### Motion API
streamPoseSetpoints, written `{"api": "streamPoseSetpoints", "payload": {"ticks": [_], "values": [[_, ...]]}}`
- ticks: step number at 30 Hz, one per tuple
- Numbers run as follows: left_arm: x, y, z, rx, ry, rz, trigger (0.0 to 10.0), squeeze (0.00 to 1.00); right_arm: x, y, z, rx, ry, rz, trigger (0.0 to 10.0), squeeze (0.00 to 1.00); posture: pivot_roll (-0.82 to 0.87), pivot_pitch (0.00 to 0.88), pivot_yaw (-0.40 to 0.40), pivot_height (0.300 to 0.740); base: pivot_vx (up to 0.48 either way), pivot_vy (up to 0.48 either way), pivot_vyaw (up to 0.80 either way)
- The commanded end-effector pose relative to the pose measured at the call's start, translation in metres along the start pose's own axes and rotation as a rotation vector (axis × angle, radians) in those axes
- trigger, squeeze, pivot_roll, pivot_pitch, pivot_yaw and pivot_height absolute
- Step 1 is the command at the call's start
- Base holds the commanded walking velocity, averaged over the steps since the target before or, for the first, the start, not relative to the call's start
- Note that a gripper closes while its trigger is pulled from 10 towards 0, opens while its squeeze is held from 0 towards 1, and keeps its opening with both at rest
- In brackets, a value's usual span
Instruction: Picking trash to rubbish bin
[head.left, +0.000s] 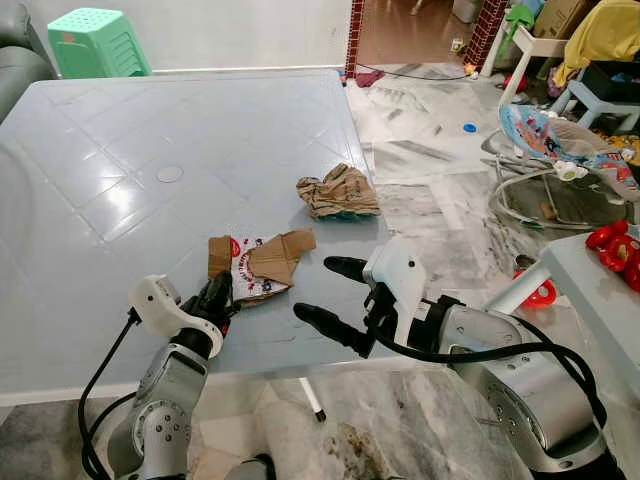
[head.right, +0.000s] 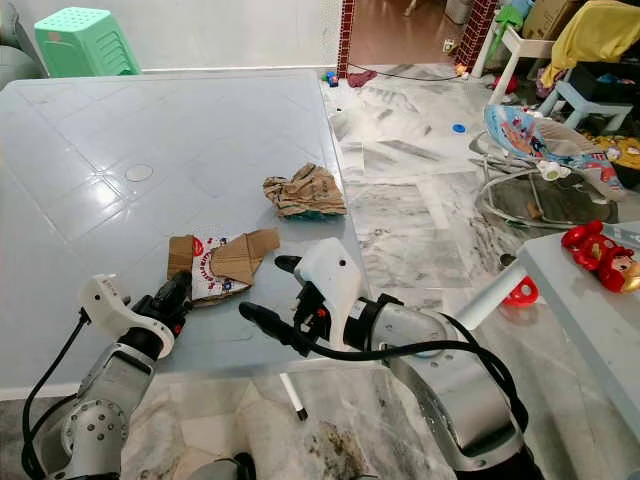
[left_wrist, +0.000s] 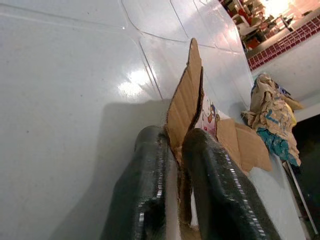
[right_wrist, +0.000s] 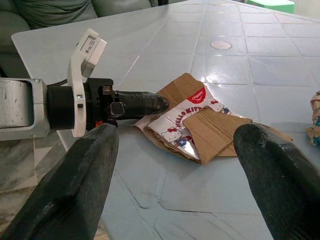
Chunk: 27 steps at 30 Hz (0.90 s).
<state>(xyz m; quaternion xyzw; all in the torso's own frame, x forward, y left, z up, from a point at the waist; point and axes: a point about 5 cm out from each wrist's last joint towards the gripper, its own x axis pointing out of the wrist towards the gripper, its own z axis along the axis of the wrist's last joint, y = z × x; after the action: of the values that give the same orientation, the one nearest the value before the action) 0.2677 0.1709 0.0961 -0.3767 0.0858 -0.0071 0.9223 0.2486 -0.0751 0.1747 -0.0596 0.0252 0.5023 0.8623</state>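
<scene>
Your left gripper (head.left: 217, 299) is clamped on the near flap of the flattened cardboard box (head.left: 258, 265), which lies near the front edge of the pale table (head.left: 120, 200); in the left wrist view the 2 fingers (left_wrist: 145, 190) pinch the brown edge between them. Your right gripper (head.left: 330, 293) hovers just beside the box with its fingers spread wide and nothing between them. The grip looks thin (only the flap's edge is caught), so lift slowly and keep the card level, or bring the right gripper in under the far flap to steady it before you carry it off. A second piece, the crumpled paper bag (head.left: 340, 191), sits further back on the table, well apart from both grippers, and should wait its turn.

What you cannot judge from here: the rubbish bin's place, so you will have to turn and look for it. How deep the flap sits in the left fingers is hidden by the fingers themselves. Whether the box is empty is also unclear, since its folds cover the inside
</scene>
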Motion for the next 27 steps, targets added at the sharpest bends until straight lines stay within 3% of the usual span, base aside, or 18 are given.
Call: {"api": "streamPoseSetpoints", "payload": {"ticks": [1, 12, 23, 25, 26, 27], "values": [[0.002, -0.004, -0.002, -0.023, -0.013, -0.02, 0.0, 0.0, -0.001, 0.003, 0.003, -0.011, -0.005, 0.004, 10.0, 0.0, -0.06, 0.127, -0.014, 0.74, 0.0, 0.0, 0.0], [0.005, -0.007, 0.006, -0.003, -0.079, -0.025, 0.0, 0.0, -0.001, 0.002, 0.003, -0.017, -0.004, 0.003, 10.0, 0.0, -0.06, 0.117, -0.016, 0.74, 0.0, 0.0, 0.0], [0.005, -0.024, 0.029, 0.237, -0.223, -0.046, 0.0, 0.0, 0.001, -0.001, 0.003, -0.02, -0.013, -0.025, 10.0, 0.0, -0.06, 0.121, -0.013, 0.74, 0.0, 0.0, 0.0], [0.005, -0.04, 0.044, 0.33, -0.306, -0.057, 0.0, 0.0, 0.005, -0.014, 0.008, -0.04, -0.061, -0.137, 10.0, 0.0, -0.05, 0.123, -0.013, 0.74, 0.0, 0.0, 0.0], [0.005, -0.04, 0.044, 0.33, -0.306, -0.057, 0.0, 0.0, 0.005, -0.014, 0.008, -0.04, -0.061, -0.137, 10.0, 0.0, -0.05, 0.123, -0.013, 0.74, 0.0, 0.0, 0.0], [0.005, -0.047, 0.052, 0.39, -0.347, -0.059, 0.0, 0.0, 0.007, -0.025, 0.013, -0.059, -0.089, -0.217, 10.0, 0.0, -0.04, 0.127, -0.015, 0.74, 0.0, 0.0, 0.0]]}}
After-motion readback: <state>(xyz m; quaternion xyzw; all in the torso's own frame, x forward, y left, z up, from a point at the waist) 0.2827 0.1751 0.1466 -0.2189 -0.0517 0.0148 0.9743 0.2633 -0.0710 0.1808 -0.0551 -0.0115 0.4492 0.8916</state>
